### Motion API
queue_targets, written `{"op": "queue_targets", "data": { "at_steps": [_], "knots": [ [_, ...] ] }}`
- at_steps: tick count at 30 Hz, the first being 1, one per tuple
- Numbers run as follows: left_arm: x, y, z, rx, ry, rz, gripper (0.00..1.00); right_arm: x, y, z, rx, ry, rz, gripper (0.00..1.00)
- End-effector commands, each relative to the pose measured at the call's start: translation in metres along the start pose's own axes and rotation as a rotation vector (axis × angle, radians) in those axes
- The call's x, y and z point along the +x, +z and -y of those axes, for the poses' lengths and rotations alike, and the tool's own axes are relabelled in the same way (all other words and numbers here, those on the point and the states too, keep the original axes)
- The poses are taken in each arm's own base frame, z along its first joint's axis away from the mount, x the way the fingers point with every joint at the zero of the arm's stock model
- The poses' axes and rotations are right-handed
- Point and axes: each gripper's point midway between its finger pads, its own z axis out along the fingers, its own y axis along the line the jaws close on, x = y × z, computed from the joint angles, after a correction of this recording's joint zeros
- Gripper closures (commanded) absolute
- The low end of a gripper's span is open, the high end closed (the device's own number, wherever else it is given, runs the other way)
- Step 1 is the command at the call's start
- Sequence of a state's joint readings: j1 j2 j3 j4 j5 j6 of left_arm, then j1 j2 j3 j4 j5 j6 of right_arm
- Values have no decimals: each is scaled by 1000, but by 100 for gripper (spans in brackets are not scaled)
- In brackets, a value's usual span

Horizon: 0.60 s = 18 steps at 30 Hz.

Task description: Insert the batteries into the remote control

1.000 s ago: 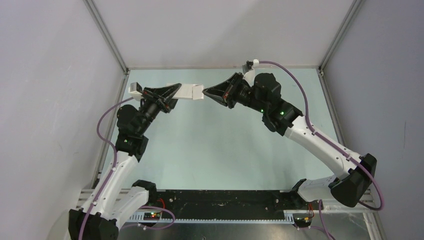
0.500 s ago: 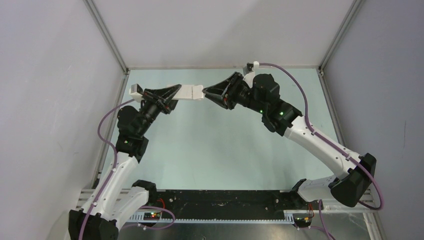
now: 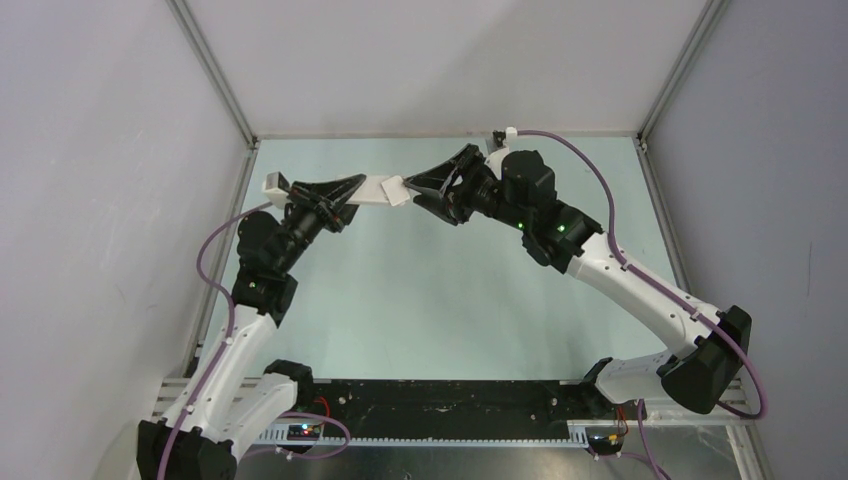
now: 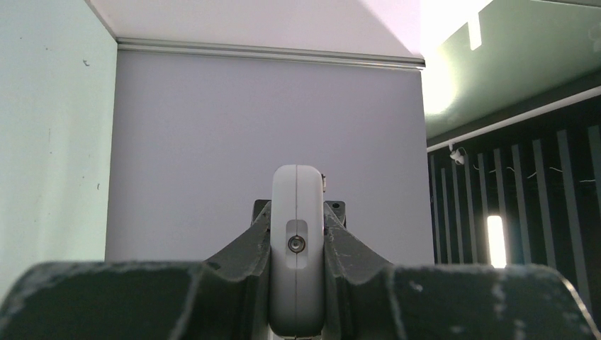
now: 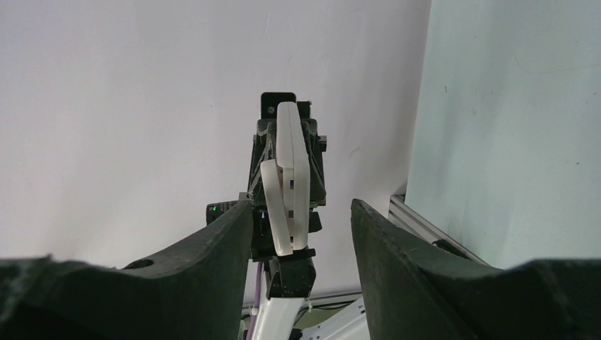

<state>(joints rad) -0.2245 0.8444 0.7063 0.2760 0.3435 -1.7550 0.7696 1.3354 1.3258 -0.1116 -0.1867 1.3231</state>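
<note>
The white remote control (image 3: 377, 189) is held in the air over the back of the table, with my left gripper (image 3: 352, 190) shut on its left end. In the left wrist view its narrow edge (image 4: 298, 244) stands clamped between the fingers. My right gripper (image 3: 410, 188) is open at the remote's right end. Its fingers (image 5: 212, 241) stand on either side without touching. In the right wrist view the remote (image 5: 292, 159) shows end-on, and a thin white panel (image 5: 272, 205) stands ajar from its side. The batteries are out of view.
The pale green table top (image 3: 430, 290) lies below both arms. White walls and aluminium posts (image 3: 212, 75) close in the sides and back. A black rail (image 3: 450, 405) runs along the near edge between the arm bases.
My right gripper has opened from shut at the remote's right end. The left gripper keeps its hold; the remote shifted slightly.
</note>
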Motion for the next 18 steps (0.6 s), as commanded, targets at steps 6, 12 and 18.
{"op": "queue_targets", "data": {
  "at_steps": [6,12,18],
  "knots": [
    [3,-8,-1,-30,29,9,100,-9,-11,-7,-8,-93,64,24],
    [11,-11,-7,-58,48,-36,100,-3,-13,2,-2,-202,-35,20],
    [19,-10,-11,-77,74,-95,100,12,-15,8,-6,-346,-185,20]
  ]
}}
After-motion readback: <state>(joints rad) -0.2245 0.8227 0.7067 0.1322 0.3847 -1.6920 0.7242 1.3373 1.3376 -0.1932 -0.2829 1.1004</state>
